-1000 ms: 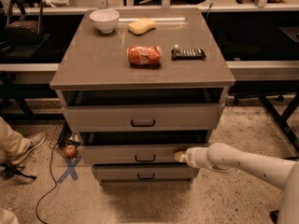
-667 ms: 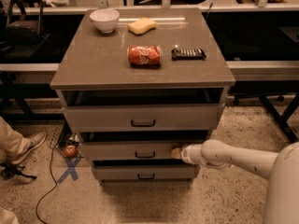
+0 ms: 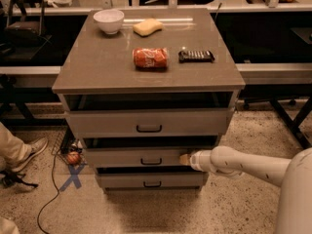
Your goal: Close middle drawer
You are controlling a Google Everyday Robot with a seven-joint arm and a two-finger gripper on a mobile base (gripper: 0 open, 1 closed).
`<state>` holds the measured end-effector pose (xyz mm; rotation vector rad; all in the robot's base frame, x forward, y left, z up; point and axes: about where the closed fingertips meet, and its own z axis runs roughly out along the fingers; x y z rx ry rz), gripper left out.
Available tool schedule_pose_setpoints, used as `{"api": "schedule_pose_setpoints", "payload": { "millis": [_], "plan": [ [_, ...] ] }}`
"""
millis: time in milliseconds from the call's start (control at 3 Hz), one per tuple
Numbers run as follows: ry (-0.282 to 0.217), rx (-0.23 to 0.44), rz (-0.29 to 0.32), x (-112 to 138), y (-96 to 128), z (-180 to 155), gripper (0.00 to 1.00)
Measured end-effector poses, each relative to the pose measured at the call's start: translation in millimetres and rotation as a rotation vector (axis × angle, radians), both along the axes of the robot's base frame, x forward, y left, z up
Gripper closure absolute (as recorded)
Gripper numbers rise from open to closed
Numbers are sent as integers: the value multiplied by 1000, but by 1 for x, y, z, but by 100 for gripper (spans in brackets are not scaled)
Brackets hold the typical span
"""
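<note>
The middle drawer (image 3: 122, 158) is the second of three in the grey cabinet, with a flat grey front and a small black bar handle (image 3: 150, 161). It stands out a little, with a dark gap above its front. My gripper (image 3: 185, 159) reaches in from the right on a white arm and touches the right part of the drawer's front, to the right of the handle. The top drawer (image 3: 149, 122) is also partly out. The lowest drawer (image 3: 152, 180) sits below.
On the cabinet top (image 3: 97, 67) lie a white bowl (image 3: 108, 20), a yellow sponge (image 3: 147, 27), a red can on its side (image 3: 150, 58) and a dark bar (image 3: 196, 56). A person's shoe (image 3: 24, 151) and a cable are on the floor at the left. Table legs stand at the right.
The gripper has moved left along the middle drawer's front. The drawer has slid in slightly towards the cabinet.
</note>
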<state>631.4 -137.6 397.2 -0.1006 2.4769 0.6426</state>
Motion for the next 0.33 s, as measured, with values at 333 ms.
{"api": "schedule_pose_setpoints", "payload": {
  "millis": [333],
  "plan": [
    [0,0,0,0,0,0,100]
  ]
}}
